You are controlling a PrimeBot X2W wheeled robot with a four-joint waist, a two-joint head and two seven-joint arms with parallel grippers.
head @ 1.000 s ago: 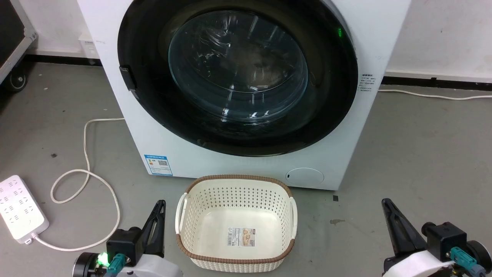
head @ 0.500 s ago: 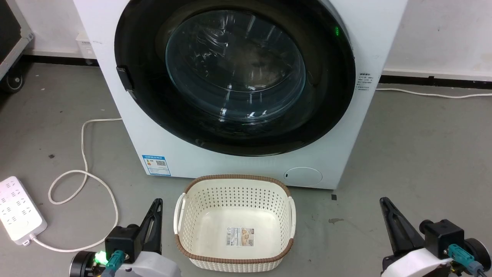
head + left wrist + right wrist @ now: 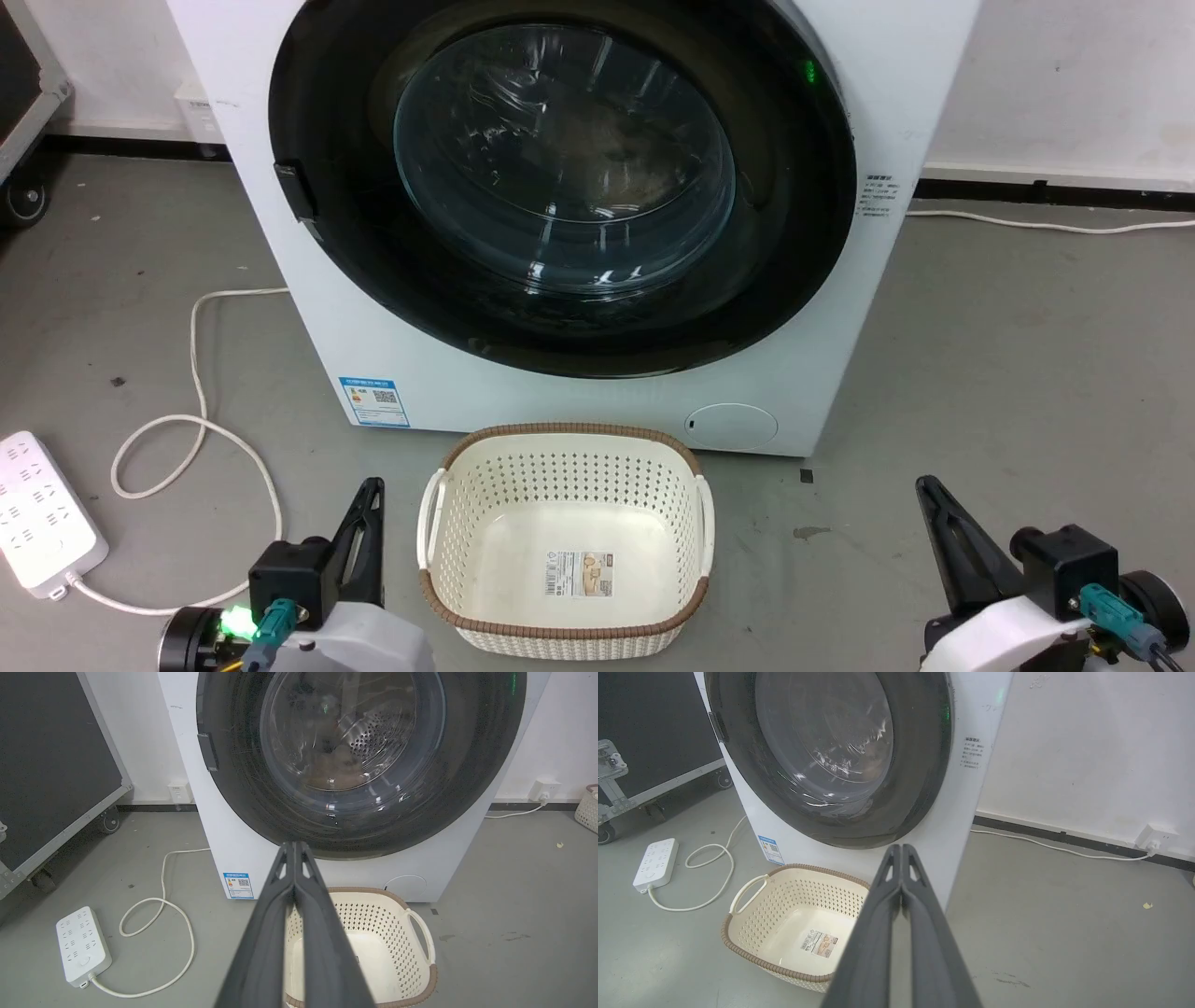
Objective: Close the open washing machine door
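Across the head view, everything sits a little further left than a second ago, the washer (image 3: 392, 355), the basket (image 3: 560, 471) and the grippers alike, so the camera has moved, not the things. The door (image 3: 560, 187) lies flush against the washer's front and looks shut already, so the task reads as done. The left gripper (image 3: 294, 847) and right gripper (image 3: 901, 848) hang low on either side of the basket, fingers pressed together, holding nothing. The count: one washer, one door, one basket just before it, one power strip (image 3: 42, 523) — and two grippers.
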